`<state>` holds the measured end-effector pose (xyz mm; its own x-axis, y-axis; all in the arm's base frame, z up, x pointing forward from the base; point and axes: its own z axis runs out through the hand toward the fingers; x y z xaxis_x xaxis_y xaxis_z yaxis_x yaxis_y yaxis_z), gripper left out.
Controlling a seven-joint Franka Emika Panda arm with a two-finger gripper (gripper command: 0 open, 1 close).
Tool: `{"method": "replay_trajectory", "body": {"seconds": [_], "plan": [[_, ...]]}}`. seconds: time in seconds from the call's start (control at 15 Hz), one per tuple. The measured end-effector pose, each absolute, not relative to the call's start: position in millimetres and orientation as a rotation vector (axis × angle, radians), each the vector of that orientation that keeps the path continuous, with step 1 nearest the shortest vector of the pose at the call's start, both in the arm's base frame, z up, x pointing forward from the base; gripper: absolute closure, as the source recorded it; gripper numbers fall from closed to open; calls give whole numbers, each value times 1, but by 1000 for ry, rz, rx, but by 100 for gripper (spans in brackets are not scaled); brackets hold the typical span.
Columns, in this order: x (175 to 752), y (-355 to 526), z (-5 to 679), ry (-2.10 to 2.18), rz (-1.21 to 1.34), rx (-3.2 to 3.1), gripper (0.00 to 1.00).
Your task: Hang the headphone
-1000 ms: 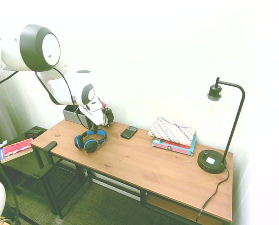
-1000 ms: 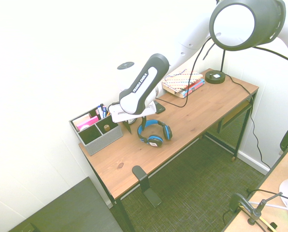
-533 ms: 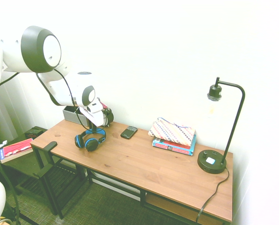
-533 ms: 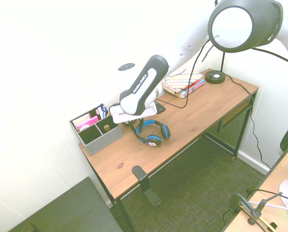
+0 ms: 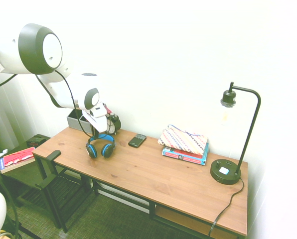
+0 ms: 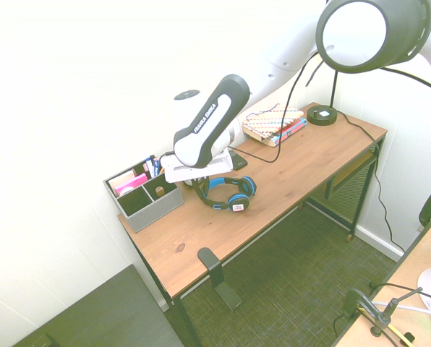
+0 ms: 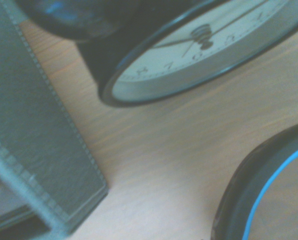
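As your end effector [image 5: 99,133] comes together on the blue headband, the headphone [image 5: 100,147] stands up off the worktop [image 5: 153,174], just in front of the alarm clock [image 5: 112,123]. A second ago it lay flat on the wood with the jaws standing apart above it; now the band arches upward under the wrist and both ear cups hang below it, low over the wood and perhaps brushing it. The second exterior view shows the same lift: the headphone [image 6: 226,193] hangs from the end effector [image 6: 201,182] just beside the grey organiser [image 6: 144,194], with the clock hidden behind the arm. In the wrist view the clock face [image 7: 204,45] fills the upper frame, the organiser's wall [image 7: 34,145] runs alongside it, and a dark curve with a blue stripe [image 7: 261,195] rises at the bottom corner, likely the headphone.

You can read this as the pick secured and the carry begun. The black hook [image 5: 53,155] at the worktop's end, on the clock's far side from the lamp [image 5: 233,134], looks like the place to hang it; the band must drop over it cleanly.
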<state>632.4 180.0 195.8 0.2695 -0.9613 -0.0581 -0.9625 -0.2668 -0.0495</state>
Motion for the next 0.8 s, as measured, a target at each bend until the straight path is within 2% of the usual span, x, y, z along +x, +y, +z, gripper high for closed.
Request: {"method": "replay_trajectory", "body": {"seconds": [0.4, 0.6, 0.8], "plan": [[559, 240, 299, 1612, 118, -2625, 100], [503, 312, 270, 1412, 20, -2793, 100], [446, 362, 237, 1289, 29, -2893, 100]]}}
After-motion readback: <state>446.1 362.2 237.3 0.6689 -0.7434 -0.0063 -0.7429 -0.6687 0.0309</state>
